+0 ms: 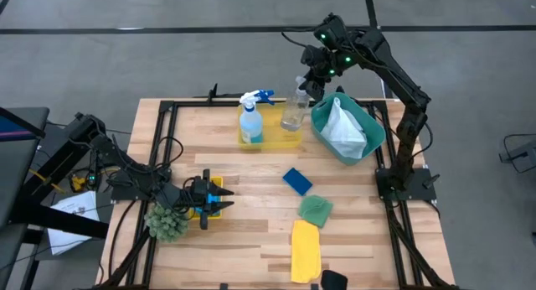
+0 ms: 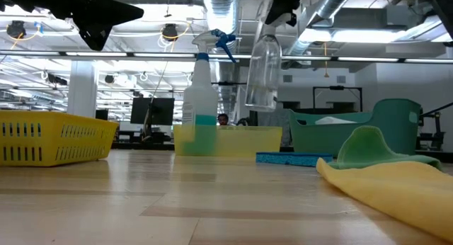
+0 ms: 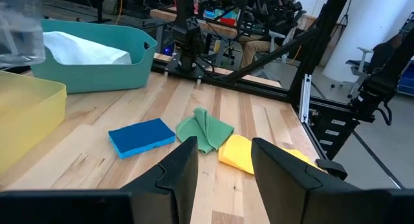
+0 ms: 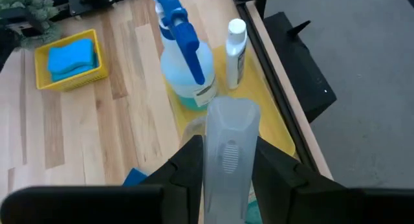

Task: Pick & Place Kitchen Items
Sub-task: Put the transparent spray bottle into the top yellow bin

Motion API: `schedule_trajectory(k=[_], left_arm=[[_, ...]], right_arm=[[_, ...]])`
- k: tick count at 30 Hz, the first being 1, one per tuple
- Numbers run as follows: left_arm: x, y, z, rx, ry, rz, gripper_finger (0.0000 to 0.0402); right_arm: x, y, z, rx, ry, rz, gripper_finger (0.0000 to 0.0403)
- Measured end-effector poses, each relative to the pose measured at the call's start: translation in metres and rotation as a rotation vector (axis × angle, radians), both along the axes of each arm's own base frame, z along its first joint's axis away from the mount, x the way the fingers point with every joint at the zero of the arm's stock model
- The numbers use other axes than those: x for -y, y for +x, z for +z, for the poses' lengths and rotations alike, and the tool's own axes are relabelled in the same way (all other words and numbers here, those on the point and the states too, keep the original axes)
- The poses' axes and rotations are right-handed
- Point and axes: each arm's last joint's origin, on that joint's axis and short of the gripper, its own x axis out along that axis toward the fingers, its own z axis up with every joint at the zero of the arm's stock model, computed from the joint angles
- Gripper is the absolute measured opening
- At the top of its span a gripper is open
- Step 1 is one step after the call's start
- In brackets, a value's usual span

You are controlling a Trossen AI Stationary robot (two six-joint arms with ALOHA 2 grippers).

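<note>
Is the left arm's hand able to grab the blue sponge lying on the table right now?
Probably yes. The left hand is open and empty, and the blue sponge lies flat on bare wood ahead of it, with nothing between them. The green cloth sits beside the sponge, not on it.

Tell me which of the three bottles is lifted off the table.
The clear plastic bottle, gripped by the right tool above the yellow tray; the blue-liquid spray bottle and small white bottle stand in it.

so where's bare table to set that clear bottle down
Bare wood lies between the small yellow basket and the blue sponge. Crowded: the yellow tray with the spray bottle, under the right gripper's clear bottle.
</note>
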Motion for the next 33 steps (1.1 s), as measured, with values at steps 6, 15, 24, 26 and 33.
schedule_trajectory(k=[6,15,24,26,33], left_arm=[[0.0,0.0,0.0,-0.002,0.004,-0.001,0.014],[0.0,0.0,0.0,-0.002,0.005,-0.001,0.014],[0.0,0.0,0.0,0.003,0.001,-0.001,0.014],[0.0,0.0,0.0,0.004,0.001,-0.001,0.014],[0.0,0.0,0.0,0.004,0.003,-0.001,0.014]], right_arm=[[0.003,0.01,-0.005,0.022,0.002,0.031,0.0095],[0.004,0.01,-0.005,0.019,-0.001,0.033,0.0095],[0.007,0.012,-0.002,0.057,-0.036,0.046,0.0095],[0.01,0.01,-0.002,0.058,-0.048,0.034,0.0095],[0.012,0.009,-0.001,0.068,-0.057,0.033,0.0095]])
